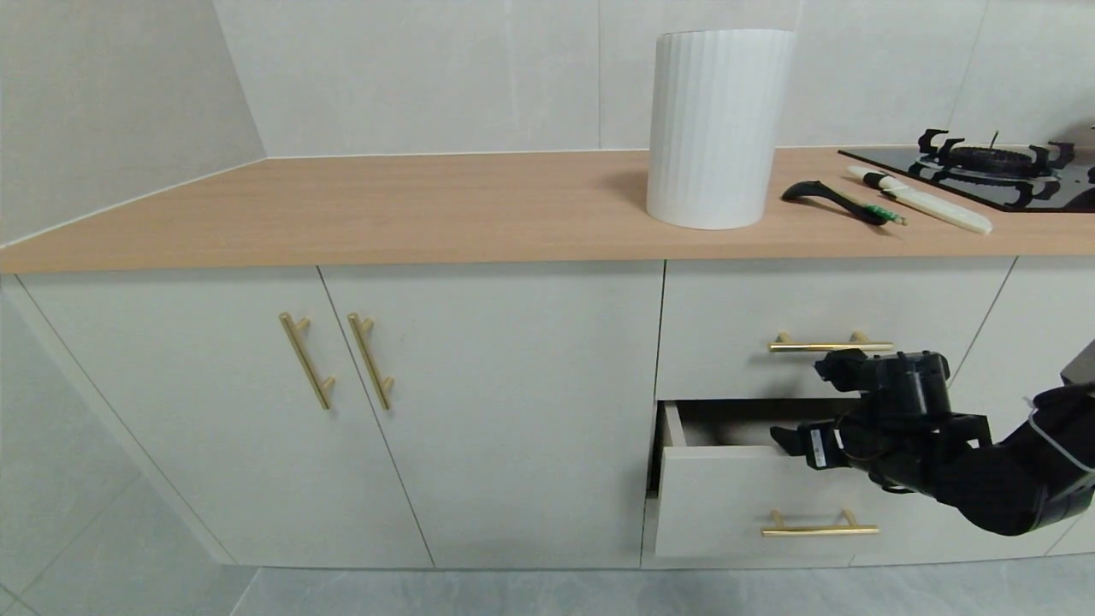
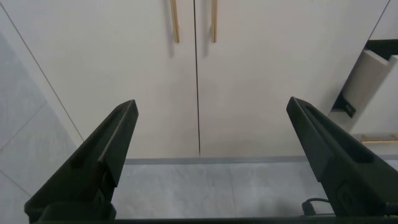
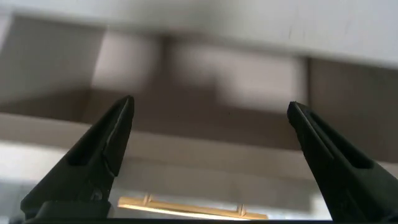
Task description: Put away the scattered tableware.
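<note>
Right tool spread at open drawer; ladle, probably, beside canister.

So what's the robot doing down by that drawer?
Its right gripper is open and empty at the mouth of the lower drawer, which is pulled partly out. The tableware is not yet put away: a black spoon and a white knife lie on the wooden countertop beside the gas hob. The left gripper is open too, facing the cabinet doors.
</note>
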{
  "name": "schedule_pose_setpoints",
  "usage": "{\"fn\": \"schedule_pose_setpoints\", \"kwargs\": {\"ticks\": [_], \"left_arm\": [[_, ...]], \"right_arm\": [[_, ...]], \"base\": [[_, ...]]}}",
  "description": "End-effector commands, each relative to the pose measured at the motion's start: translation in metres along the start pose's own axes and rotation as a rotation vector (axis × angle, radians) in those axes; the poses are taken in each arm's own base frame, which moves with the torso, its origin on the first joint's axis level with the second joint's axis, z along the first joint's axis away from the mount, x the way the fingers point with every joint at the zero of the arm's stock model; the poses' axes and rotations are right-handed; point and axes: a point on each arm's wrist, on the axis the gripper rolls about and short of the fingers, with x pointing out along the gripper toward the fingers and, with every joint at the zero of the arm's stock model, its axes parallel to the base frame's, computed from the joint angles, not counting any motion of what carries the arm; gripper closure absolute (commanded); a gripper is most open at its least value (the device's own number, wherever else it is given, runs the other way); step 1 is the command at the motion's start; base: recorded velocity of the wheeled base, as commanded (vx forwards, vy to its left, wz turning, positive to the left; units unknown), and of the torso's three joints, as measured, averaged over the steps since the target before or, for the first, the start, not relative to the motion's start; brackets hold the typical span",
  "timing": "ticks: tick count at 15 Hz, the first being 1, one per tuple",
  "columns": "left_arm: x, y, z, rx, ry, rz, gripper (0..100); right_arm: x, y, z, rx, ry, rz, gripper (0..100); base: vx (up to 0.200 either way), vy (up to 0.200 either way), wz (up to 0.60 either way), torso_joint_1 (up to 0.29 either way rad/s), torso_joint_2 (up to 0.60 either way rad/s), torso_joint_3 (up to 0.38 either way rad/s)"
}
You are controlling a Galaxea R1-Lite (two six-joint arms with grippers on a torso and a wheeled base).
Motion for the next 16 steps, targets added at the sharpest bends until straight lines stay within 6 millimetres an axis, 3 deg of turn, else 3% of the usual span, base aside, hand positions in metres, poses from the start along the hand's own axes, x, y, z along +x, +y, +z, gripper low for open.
{"fn": "schedule_pose_setpoints", "kwargs": {"ticks": [1,7,9,16], "left_arm": [[0.0,0.0,0.0,0.0,0.001,0.001,0],[0.0,0.0,0.0,0.0,0.001,0.0,0],[0.0,0.0,0.0,0.0,0.001,0.001,0],[0.0,0.0,0.0,0.0,0.001,0.001,0]], "right_arm": [[-0.009,-0.001,0.008,0.004,-0.025,0.002,0],[-0.041,-0.004,0.011,-0.014,0.112,0.048,0],[-0.06,-0.006,0.013,-0.042,0.217,0.073,0],[-0.079,-0.004,-0.003,-0.172,0.423,0.105,0]], "base": [[0.0,0.0,0.0,0.0,0.0,0.0],[0.0,0.0,0.0,0.0,0.0,0.0],[0.0,0.0,0.0,0.0,0.0,0.0],[0.0,0.0,0.0,0.0,0.0,0.0]]}}
